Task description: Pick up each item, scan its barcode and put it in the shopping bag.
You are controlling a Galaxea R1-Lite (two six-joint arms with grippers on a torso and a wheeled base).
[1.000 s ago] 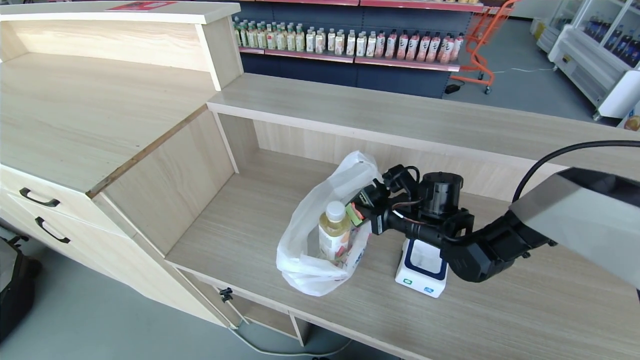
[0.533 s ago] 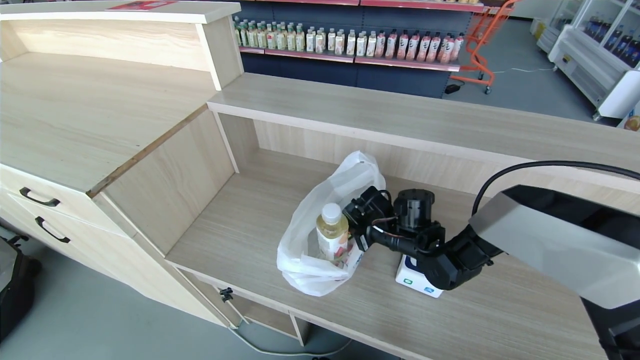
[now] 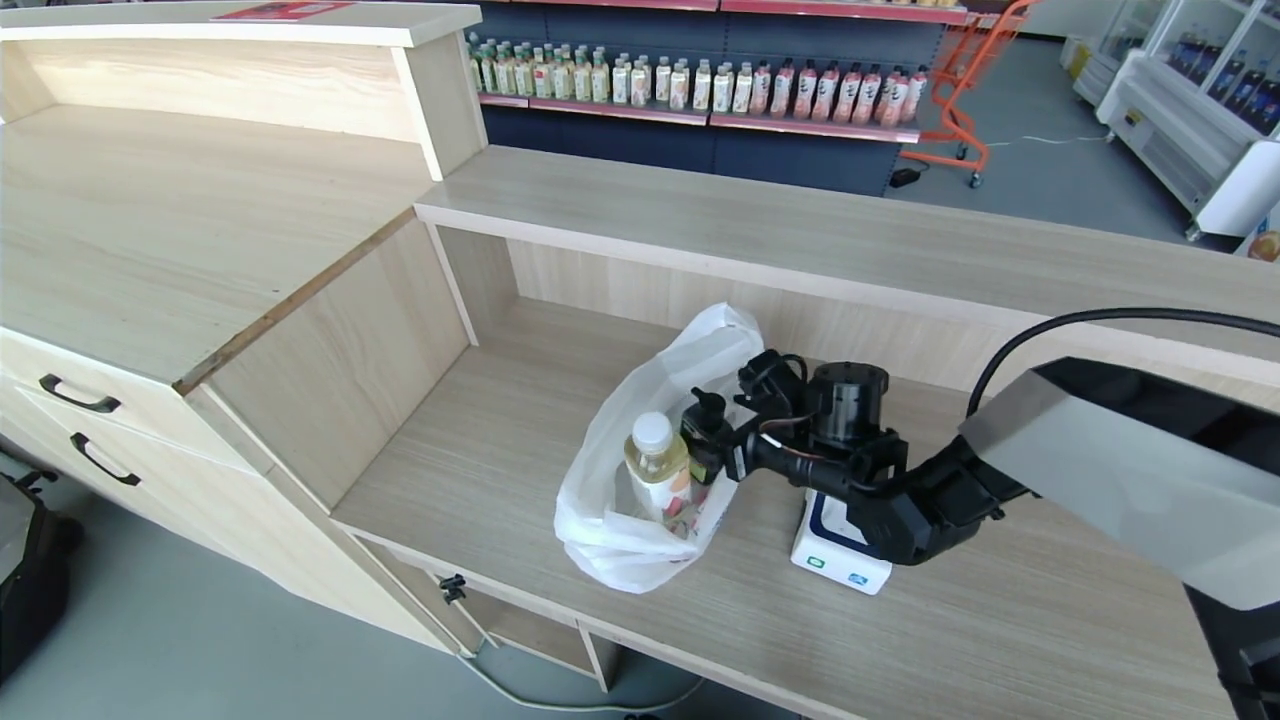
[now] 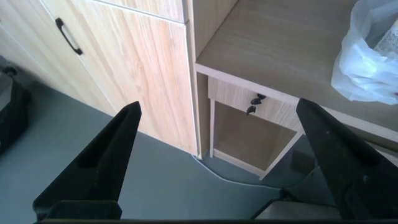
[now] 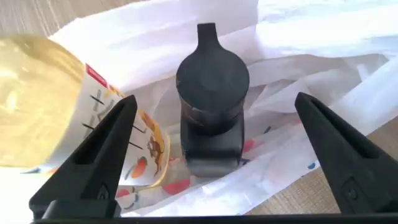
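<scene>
A white plastic shopping bag (image 3: 610, 520) stands open on the lower counter. Inside it a bottle (image 3: 657, 462) of pale yellow drink with a white cap stands upright. Beside the bottle is a black-capped item (image 3: 703, 438). My right gripper (image 3: 722, 448) hovers at the bag's mouth, open, its fingers wide on either side of the black item (image 5: 211, 106) without touching it. The bottle (image 5: 56, 118) and the bag (image 5: 298, 37) show close up in the right wrist view. My left gripper (image 4: 219, 107) hangs open and empty over the floor in front of the counter; the bag (image 4: 367, 62) shows at the edge there.
A white barcode scanner (image 3: 842, 548) with a blue frame sits on the counter just right of the bag, under my right arm. The lower counter (image 3: 480, 450) is walled by a side panel on the left and a raised ledge (image 3: 800, 230) behind. Drawers (image 3: 85, 430) lie far left.
My right gripper dipped into the bag with an item, let go of it and has drawn back slightly. The black-capped item now stands free in the bag.
</scene>
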